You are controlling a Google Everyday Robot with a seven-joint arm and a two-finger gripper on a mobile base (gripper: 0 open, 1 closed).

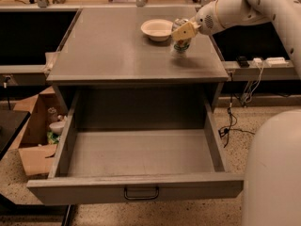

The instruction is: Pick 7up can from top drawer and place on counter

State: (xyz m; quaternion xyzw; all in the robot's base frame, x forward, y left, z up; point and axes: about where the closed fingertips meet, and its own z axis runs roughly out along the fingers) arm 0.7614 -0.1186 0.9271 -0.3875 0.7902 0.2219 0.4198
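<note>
The hand (184,30) is clamped on the 7up can (180,46), just beside the white bowl (157,29). Let go tilted and it might topple.

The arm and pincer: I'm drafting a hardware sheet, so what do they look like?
The arm is smooth, rounded white shell segments, with a dotted patch near the wrist. The pincer, over the counter at the 7up can, is tan-yellow and blocky. No cables show on it.
</note>
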